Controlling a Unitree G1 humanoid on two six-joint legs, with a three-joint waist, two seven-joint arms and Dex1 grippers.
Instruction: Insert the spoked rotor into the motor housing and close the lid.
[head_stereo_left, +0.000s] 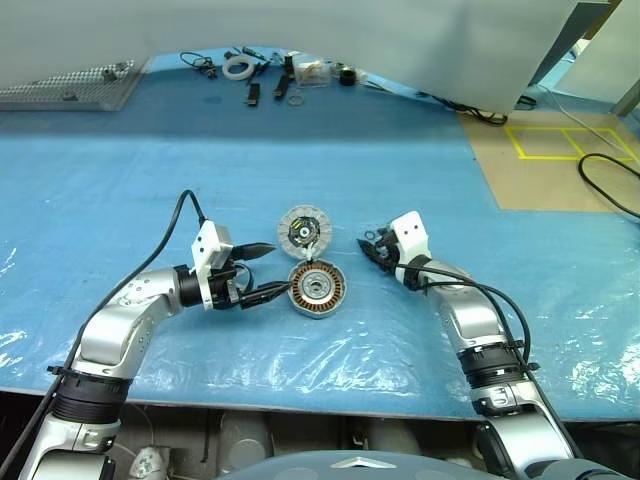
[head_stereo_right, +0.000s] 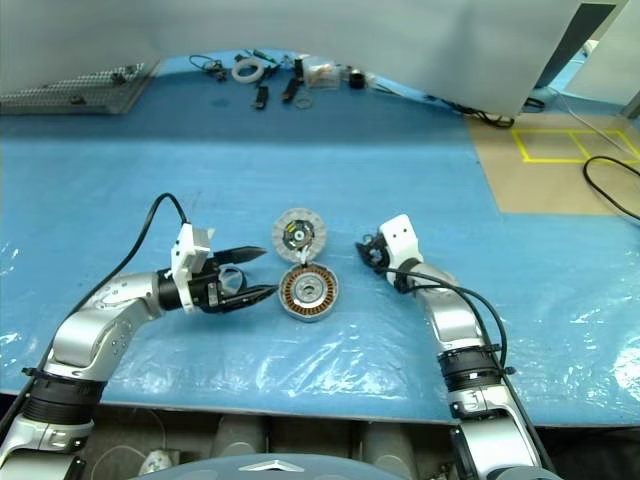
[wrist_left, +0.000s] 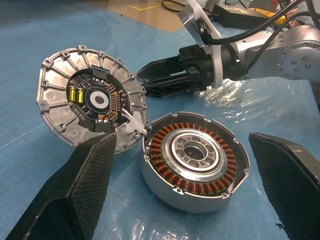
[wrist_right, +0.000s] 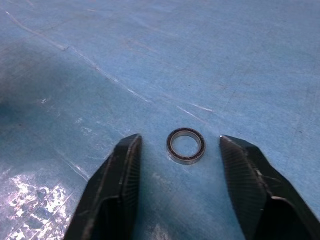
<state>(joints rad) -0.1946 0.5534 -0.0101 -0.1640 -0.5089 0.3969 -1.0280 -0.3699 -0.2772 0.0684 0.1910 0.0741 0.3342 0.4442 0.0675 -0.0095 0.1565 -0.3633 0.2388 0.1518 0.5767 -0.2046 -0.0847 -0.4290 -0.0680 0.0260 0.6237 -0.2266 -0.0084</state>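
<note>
The spoked rotor (wrist_left: 200, 179), a ring of copper-wound teeth, sits inside the silver-rimmed motor housing (wrist_left: 167, 189) at the table's middle. Just behind it lies the lid (wrist_left: 60, 95), whitish segmented face and dark hub up, its edge touching the housing rim. My left gripper (head_stereo_left: 277, 268) is open, its fingers (wrist_left: 90, 175) to the left of the housing and apart from it. To the right of the housing, my right gripper (head_stereo_left: 368, 250) is open, its fingers (wrist_right: 120, 170) either side of a small metal ring (wrist_right: 186, 145) on the table, not touching it.
The blue table is covered with a clear plastic sheet (head_stereo_left: 330, 360). Small tools and parts (head_stereo_left: 270, 75) lie along the far edge, with a perforated metal tray (head_stereo_left: 70, 88) at the far left. At the far right of the table lies a brown board with yellow tape (head_stereo_left: 570, 140) and cables.
</note>
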